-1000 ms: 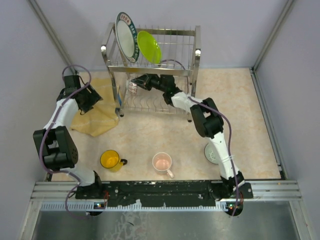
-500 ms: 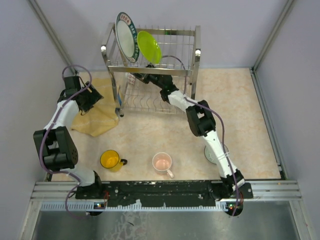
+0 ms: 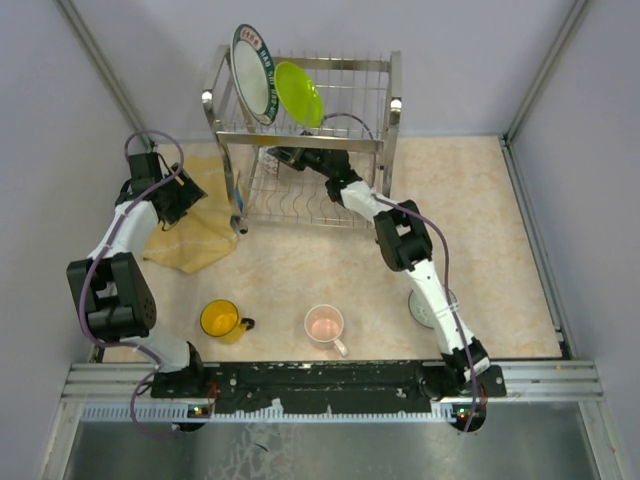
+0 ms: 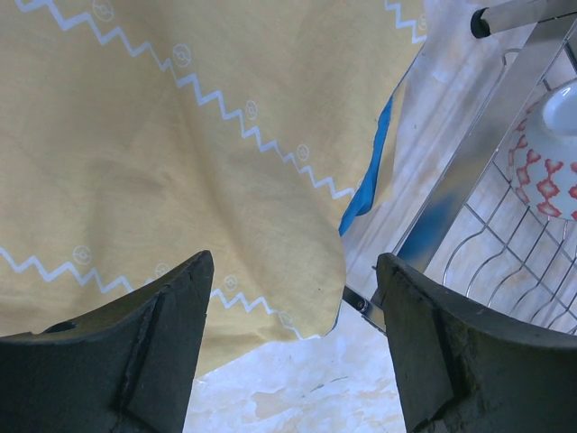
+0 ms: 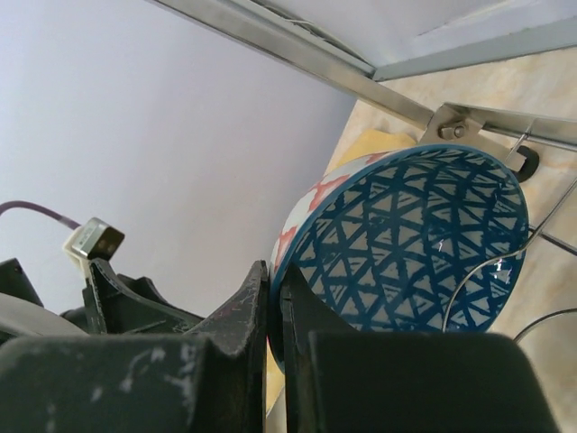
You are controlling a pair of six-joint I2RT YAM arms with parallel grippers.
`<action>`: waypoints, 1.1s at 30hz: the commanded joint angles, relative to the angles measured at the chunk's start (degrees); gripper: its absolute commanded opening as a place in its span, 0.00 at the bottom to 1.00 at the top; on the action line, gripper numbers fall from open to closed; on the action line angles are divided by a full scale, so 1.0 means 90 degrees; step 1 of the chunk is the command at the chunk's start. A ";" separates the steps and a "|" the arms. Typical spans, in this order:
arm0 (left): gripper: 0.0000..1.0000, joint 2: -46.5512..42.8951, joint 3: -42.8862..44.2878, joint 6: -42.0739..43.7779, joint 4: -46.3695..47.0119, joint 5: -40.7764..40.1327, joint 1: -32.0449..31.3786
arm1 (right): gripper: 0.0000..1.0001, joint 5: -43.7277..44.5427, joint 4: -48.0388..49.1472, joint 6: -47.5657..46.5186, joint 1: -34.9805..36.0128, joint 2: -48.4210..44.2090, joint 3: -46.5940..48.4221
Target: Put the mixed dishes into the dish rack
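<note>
The dish rack stands at the back. The white plate with dark rim and the lime-green plate stand in its top tier. My right gripper reaches into the lower tier, shut on the rim of the blue patterned bowl; in the right wrist view the fingers pinch the bowl, which is tilted on edge. My left gripper is open and empty above the yellow cloth. The yellow mug, pink mug and grey-green bowl sit on the table.
The yellow patterned cloth lies left of the rack, its corner near the rack's foot. The rack's frame and the bowl's red-patterned outside show in the left wrist view. Walls close off both sides.
My right arm has come down a little in the lower tier, still holding the blue patterned bowl. The left arm has not moved.
</note>
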 commanded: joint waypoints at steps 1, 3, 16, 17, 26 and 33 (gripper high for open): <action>0.79 -0.0094 -0.0022 0.0076 0.0166 -0.0026 0.0029 | 0.00 -0.0198 -0.0254 -0.0618 -0.0062 -0.0071 0.0484; 0.79 -0.0096 -0.0027 0.0086 0.0165 -0.0045 0.0029 | 0.01 -0.0215 -0.0747 -0.0913 -0.0050 -0.0038 0.0682; 0.80 -0.0057 -0.0012 0.0056 0.0186 -0.0018 0.0029 | 0.53 -0.0272 -0.0601 -0.1406 -0.0018 -0.0523 0.0116; 0.80 -0.0057 -0.0014 0.0052 0.0185 -0.0022 0.0031 | 0.55 -0.0295 -0.0434 -0.1393 -0.0018 -0.0608 -0.0065; 0.84 -0.0042 -0.0001 0.0024 0.0214 0.0015 0.0029 | 0.67 -0.0493 0.0423 -0.1166 0.0005 -0.1510 -0.1314; 0.86 -0.0047 0.0065 0.0035 0.0228 -0.0009 0.0029 | 0.69 -0.0656 0.1109 -0.0826 0.0126 -0.2206 -0.2434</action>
